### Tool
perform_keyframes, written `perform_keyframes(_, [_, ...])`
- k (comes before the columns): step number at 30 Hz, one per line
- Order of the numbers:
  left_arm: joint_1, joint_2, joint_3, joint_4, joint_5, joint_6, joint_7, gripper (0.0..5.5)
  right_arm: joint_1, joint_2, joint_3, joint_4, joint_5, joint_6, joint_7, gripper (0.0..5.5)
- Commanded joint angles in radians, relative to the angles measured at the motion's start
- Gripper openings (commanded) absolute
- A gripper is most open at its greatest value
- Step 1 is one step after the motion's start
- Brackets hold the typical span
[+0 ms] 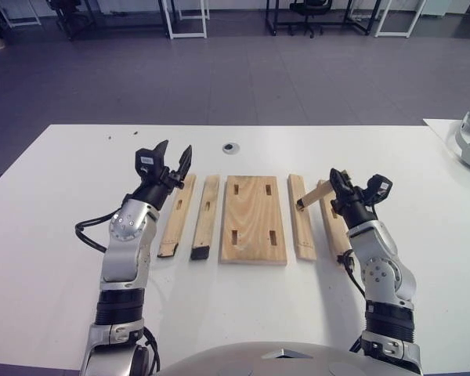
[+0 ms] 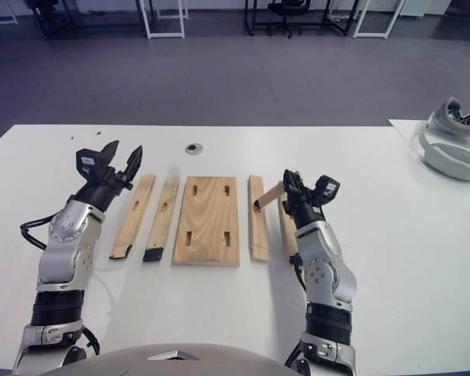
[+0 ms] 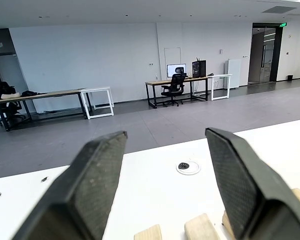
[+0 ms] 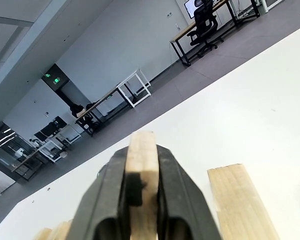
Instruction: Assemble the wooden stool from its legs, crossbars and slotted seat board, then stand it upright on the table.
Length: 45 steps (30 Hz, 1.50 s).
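The slotted seat board [image 1: 253, 219] lies flat at mid-table. Two legs [image 1: 177, 213] [image 1: 206, 215] lie to its left, and another leg [image 1: 301, 218] and a further wooden piece [image 1: 334, 233] to its right. My right gripper [image 1: 338, 188] is shut on a short crossbar [image 1: 313, 197], held tilted just above the right-hand pieces; in the right wrist view the bar [image 4: 141, 160] sits between the fingers. My left gripper [image 1: 166, 163] hovers open over the far end of the leftmost leg, its fingers [image 3: 90, 190] wide apart with nothing between them.
A round cable grommet [image 1: 232, 147] sits in the table behind the board. A white headset [image 2: 453, 141] rests on a neighbouring surface at the far right. Bare white tabletop [image 1: 63, 204] spreads to the left, right and front of the parts.
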Motion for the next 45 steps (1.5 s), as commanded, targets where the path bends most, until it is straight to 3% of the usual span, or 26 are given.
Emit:
perform_keyframes(1, [0.011, 0.003, -0.003, -0.014, 0.0, 0.019, 0.007, 2.89, 0.02, -0.017, 0.031, 0.028, -0.069, -0.028, 0.005, 0.42])
perform_keyframes(13, [0.022, 0.009, -0.011, -0.018, 0.013, 0.023, 0.017, 2.89, 0.082, -0.157, 0.227, 0.178, -0.395, -0.102, 0.029, 0.42])
perform_keyframes(18, [0.027, 0.013, -0.014, -0.013, 0.022, 0.021, 0.017, 2.89, 0.105, -0.192, 0.261, 0.268, -0.431, -0.172, 0.092, 0.42])
perform_keyframes(24, [0.019, 0.017, -0.018, -0.005, 0.029, 0.017, 0.017, 2.89, 0.036, -0.18, 0.231, 0.179, -0.365, -0.239, 0.134, 0.42])
perform_keyframes(30, [0.009, 0.015, -0.018, 0.006, 0.032, 0.006, 0.021, 2.89, -0.002, -0.182, 0.235, 0.102, -0.348, -0.185, 0.164, 1.57])
perform_keyframes(41, [0.021, 0.002, -0.019, -0.001, 0.041, -0.003, 0.033, 2.89, 0.03, -0.278, 0.306, -0.031, -0.401, 0.3, 0.123, 3.42])
perform_keyframes(45, [0.023, -0.001, -0.02, 0.0, 0.044, -0.003, 0.032, 2.89, 0.033, -0.301, 0.314, -0.022, -0.431, 0.361, 0.119, 3.42])
